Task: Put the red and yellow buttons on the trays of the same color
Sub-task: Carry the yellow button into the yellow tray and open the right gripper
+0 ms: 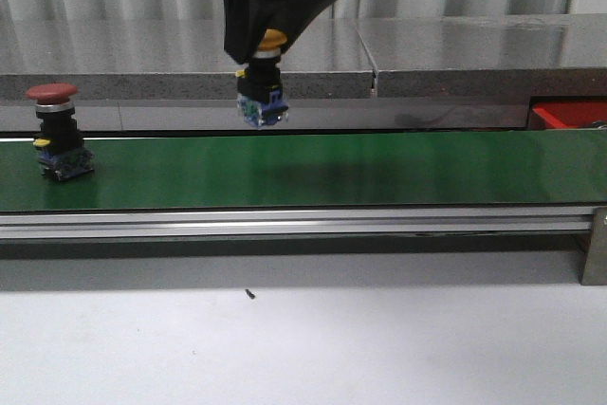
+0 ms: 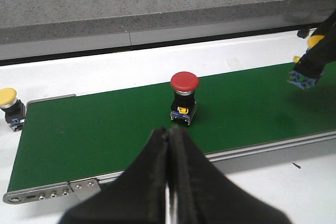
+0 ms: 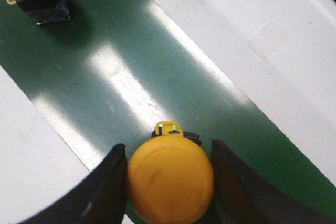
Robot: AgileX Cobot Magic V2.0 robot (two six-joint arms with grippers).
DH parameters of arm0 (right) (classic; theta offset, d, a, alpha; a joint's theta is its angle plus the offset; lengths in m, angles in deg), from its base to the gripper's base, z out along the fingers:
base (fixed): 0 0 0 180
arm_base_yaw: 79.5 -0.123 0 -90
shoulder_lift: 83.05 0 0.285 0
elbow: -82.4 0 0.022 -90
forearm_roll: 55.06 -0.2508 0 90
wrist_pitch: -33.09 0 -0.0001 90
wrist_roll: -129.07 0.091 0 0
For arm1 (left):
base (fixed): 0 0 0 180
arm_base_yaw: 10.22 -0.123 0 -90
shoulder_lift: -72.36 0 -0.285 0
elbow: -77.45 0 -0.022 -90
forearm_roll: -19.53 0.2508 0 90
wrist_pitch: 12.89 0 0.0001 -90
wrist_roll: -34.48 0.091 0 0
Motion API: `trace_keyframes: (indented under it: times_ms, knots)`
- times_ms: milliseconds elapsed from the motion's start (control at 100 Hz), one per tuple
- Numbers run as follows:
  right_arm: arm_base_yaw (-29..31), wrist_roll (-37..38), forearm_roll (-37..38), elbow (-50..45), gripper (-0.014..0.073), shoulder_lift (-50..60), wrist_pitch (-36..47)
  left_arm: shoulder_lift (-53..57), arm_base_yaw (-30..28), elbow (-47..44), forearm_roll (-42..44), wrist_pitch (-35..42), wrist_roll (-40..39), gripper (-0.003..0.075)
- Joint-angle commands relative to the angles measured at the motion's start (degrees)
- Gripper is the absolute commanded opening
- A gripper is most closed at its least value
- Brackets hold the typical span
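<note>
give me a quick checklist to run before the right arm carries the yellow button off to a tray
1. Grip on the yellow button: ok. The right tool has a finger on each side of its cap.
2. Button lifted off the green belt: ok, the front view shows it hanging above the belt with a shadow below.
3. Yellow tray located: not ok. Only a red tray shows, in part, at the far right.
4. Left tool out of the way: ok, shut and empty, on the near side of the belt.
5. Red button undisturbed: ok, upright on the belt, well to the left.
6. Second yellow button accounted for: ok, off the belt's end.
</note>
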Motion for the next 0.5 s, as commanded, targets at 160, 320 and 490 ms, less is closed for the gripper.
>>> trace_keyframes:
  times_ms: [160,320,490]
  knots:
    - [2.9,0.7,0.5,-6.3,0.001,11.4,3.1,-0.3,0.3,1.6,-0.7,4.0,-0.2,-0.0019]
    - [5.9,0.8,0.5,-13.0,0.001,16.9,3.8,-0.3,0.3,1.6,-0.7,4.0,-0.2,-0.0019]
    - [10.1,0.8,0.5,-20.4,0.001,22.9,5.7,-0.3,0.3,1.6,-0.7,4.0,-0.2,-0.0019]
